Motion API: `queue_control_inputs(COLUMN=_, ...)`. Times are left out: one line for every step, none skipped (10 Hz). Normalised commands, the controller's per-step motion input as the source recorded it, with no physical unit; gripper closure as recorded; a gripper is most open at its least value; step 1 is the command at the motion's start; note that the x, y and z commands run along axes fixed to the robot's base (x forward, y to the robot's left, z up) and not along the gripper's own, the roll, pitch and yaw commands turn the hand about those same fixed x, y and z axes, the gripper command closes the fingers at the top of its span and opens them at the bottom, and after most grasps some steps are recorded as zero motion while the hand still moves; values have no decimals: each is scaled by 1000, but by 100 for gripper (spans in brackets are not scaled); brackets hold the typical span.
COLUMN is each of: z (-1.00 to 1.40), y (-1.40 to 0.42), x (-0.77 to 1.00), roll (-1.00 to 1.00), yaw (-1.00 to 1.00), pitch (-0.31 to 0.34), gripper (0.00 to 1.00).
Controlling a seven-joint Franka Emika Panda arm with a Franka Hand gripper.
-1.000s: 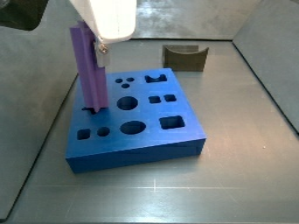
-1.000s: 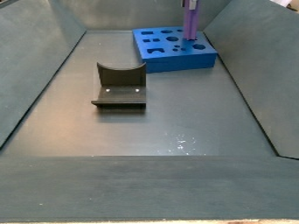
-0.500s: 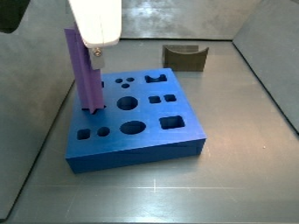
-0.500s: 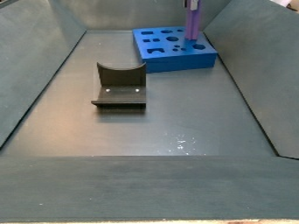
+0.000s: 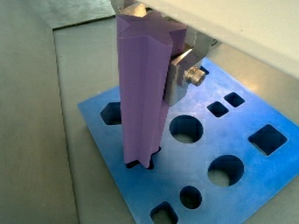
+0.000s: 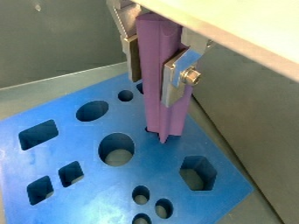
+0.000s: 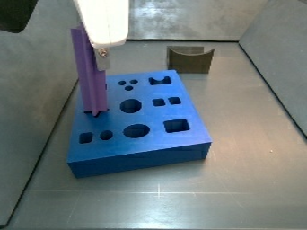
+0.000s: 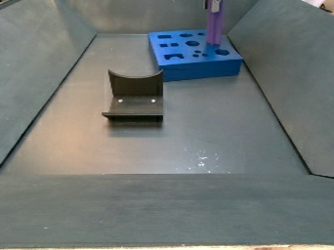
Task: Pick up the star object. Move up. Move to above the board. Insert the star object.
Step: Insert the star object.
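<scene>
Here the gripper [image 6: 156, 61] stands above the board [image 6: 82, 140], and its silver fingers [image 6: 177, 77] are pressed against the two sides of the star object [image 6: 163, 83], pinching it near its top. The star object is a long lilac prism and it stands upright. In both wrist views its lower end is at the top of a cut-out hole of the board [image 5: 251, 179], so the star object [image 5: 142, 96] is not yet inserted. In a side view the star object [image 7: 88, 76] rises above the board [image 7: 144, 148] near one of its edges, under the white body of the arm [image 7: 100, 20]. The blue board lies flat on the grey floor [image 7: 252, 189]. The dark fixture [image 8: 132, 96] stands on the floor, well apart from the board [image 8: 196, 61].
</scene>
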Motion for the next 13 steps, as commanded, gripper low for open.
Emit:
queue_control_inputs(z=-277, y=46, x=434, roll=24, yaw=46, pitch=36, gripper=100)
queue_control_inputs(z=-360, y=89, x=317, roll=0, yaw=166, pitch=0, gripper=100)
queue_control_inputs(z=-469, y=0, x=0, roll=-83, yaw=354, pitch=-74, gripper=100)
queue_control_inputs(z=-534, y=-129, x=0, roll=-54, yaw=800, pitch=-76, gripper=100)
queue_control_inputs(z=-397, y=-109, x=0, roll=-103, yaw=837, pitch=-87, gripper=100)
queue_control_inputs(z=-169, y=-149, x=-117, roll=-66, yaw=200, pitch=-111, gripper=100)
queue_control_inputs(z=0, y=0, x=-26, roll=0, yaw=9, pitch=-40, gripper=100)
queue_control_inputs(z=-49, y=23, x=-137, roll=-133, yaw=-3, pitch=-184, gripper=100)
queue_control_inputs(z=151, y=286, x=480, roll=-183, yaw=-583, pitch=-110, gripper=100)
queue_control_inputs(z=103, y=254, x=763, roll=-256, yaw=-434, pitch=-40, gripper=100)
queue_control_inputs(z=69, y=383, x=611, roll=-231, yaw=-297, pitch=0, gripper=100)
queue_control_inputs(z=0, y=37, x=0, roll=-53, yaw=0, pitch=0, gripper=100)
queue_control_inputs(z=-106, y=-29, x=-14, roll=36, yaw=0, pitch=-54, gripper=100)
